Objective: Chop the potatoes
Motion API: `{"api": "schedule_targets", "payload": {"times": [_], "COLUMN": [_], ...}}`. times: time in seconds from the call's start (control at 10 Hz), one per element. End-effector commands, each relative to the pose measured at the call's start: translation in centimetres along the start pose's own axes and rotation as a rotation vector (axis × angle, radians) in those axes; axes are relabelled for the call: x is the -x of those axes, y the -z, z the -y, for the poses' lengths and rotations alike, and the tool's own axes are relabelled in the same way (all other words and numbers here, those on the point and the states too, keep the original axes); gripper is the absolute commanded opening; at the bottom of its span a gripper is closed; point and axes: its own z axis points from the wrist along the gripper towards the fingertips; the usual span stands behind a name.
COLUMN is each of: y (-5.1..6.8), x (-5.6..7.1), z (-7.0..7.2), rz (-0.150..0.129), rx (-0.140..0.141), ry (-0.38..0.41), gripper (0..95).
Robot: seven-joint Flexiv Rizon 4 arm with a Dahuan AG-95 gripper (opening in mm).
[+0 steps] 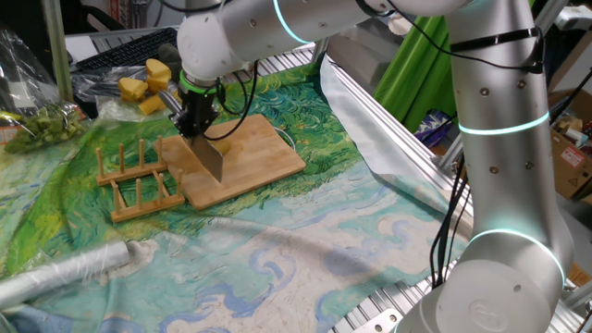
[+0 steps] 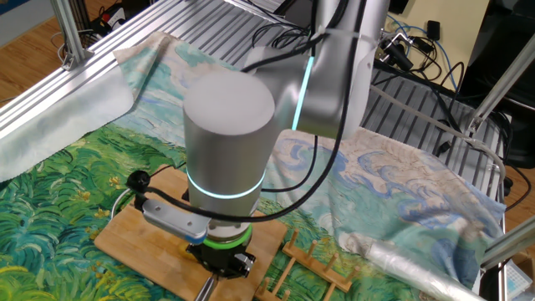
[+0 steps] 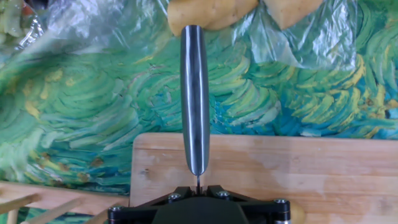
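Your gripper (image 1: pixel 197 123) is clamped shut on a knife (image 1: pixel 211 155), pointing straight down over the wooden board (image 1: pixel 264 153). The blade is flat grey steel, broad and rectangular in the one fixed view; from the hand view you see only the knife's smooth rounded handle (image 3: pixel 194 99), running away from the fingers across the board's pale, grainy surface. One potato piece (image 1: pixel 222 145) lies on the board just beside the blade, pale yellow and small, partly hidden behind the knife; in the hand view a sliver of it shows at the bottom right, next to the gripper body (image 3: pixel 298 213). You have one board, rectangular with rounded corners, resting on a painted cloth (image 1: pixel 305 250) of swirling green, blue and yellow. Beside the board stands one wooden rack (image 1: pixel 139 180) of thin dowels. Farther off, about four bigger, deeper-yellow blocky chunks (image 1: pixel 148 81) sit on crinkled clear plastic (image 3: pixel 112 25).
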Motion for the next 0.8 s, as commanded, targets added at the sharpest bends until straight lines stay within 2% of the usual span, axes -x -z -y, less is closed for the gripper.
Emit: {"api": "schedule_targets", "payload": {"times": [0.1, 0.4, 0.6, 0.8], "y": [-0.1, 0.0, 1.0, 0.7], "x": [-0.2, -0.2, -0.3, -0.4], "z": [0.0, 0.0, 0.2, 0.1], "rz": [0.000, -0.001, -0.005, -0.008], "rx": [0.001, -0.002, 0.000, -0.002], "ry": [-0.002, -0.002, -0.002, -0.003], "gripper": [0.0, 0.0, 0.0, 0.0]}}
